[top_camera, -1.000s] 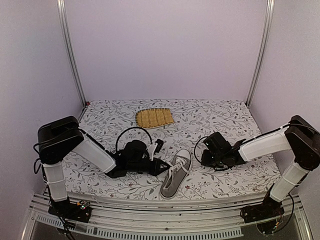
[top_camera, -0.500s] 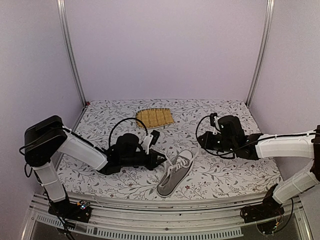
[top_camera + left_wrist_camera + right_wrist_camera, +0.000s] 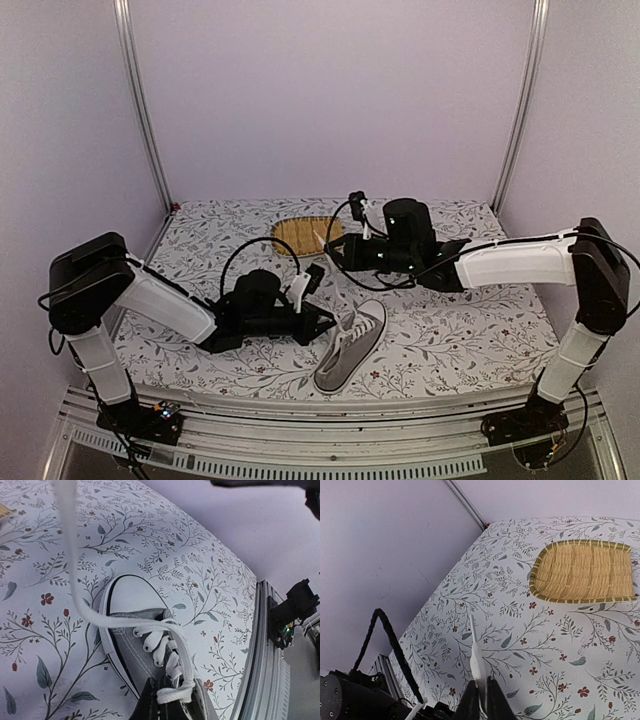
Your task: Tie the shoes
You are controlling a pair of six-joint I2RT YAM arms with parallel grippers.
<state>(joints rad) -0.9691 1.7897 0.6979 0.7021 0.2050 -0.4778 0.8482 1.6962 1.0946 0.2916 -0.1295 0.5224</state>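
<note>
The grey sneaker (image 3: 350, 352) with white toe cap (image 3: 132, 597) lies on the floral cloth at the front middle, toe pointing away from the arms. My left gripper (image 3: 323, 322) is low at the shoe's left side. In the left wrist view it (image 3: 161, 685) is shut on a white lace (image 3: 172, 692) at the top eyelets. My right gripper (image 3: 332, 252) is raised above and behind the shoe, near the mat. In the right wrist view it (image 3: 482, 691) is shut on the other lace's end (image 3: 477, 662). That lace (image 3: 67, 545) runs slack up from the shoe.
The yellow woven mat (image 3: 306, 234) lies at the back middle of the cloth, and shows in the right wrist view (image 3: 582, 572). The left arm's cable (image 3: 245, 262) loops above its wrist. Metal rail (image 3: 272, 645) runs along the table's front edge.
My right arm has swung from the right side leftward and up, drawing its lace toward the mat. The shoe has shifted a little. My left gripper has stayed at the shoe.
</note>
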